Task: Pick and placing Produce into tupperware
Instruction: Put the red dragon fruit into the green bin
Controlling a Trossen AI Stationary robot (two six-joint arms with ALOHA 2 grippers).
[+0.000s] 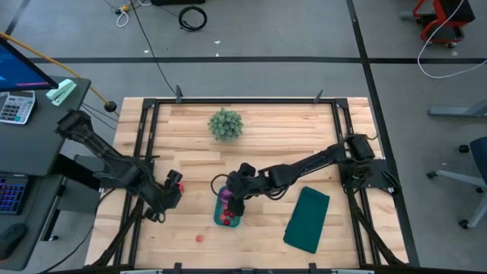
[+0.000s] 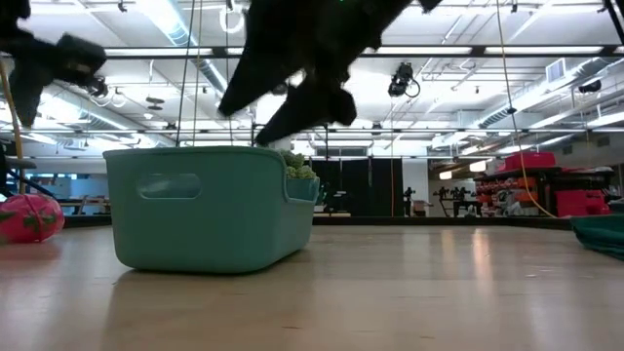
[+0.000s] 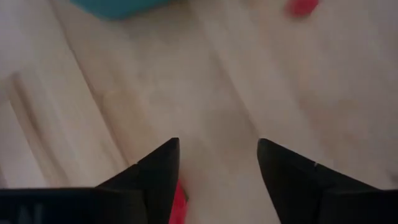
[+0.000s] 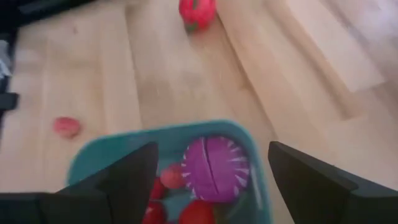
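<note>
The teal tupperware (image 1: 227, 213) (image 2: 210, 210) stands near the table's middle. It holds a purple round piece (image 4: 215, 167) and several red pieces (image 4: 198, 213). My right gripper (image 1: 235, 203) (image 4: 212, 146) hovers open just above the tub's far end, holding nothing. My left gripper (image 1: 170, 189) (image 3: 217, 143) is open and raised over the table to the tub's left. A red piece with a green top (image 4: 198, 12) (image 2: 29, 216) lies on the table by it, showing beside one finger (image 3: 178, 202). A small pinkish piece (image 1: 199, 238) (image 4: 67, 126) lies near the table's near edge.
A spiky green plant (image 1: 226, 124) stands toward the far edge. A dark-green slab (image 1: 307, 219) lies to the tub's right. Black frame rails (image 1: 144, 137) run along the table's left and right sides. Bare wood lies between the tub and the slab.
</note>
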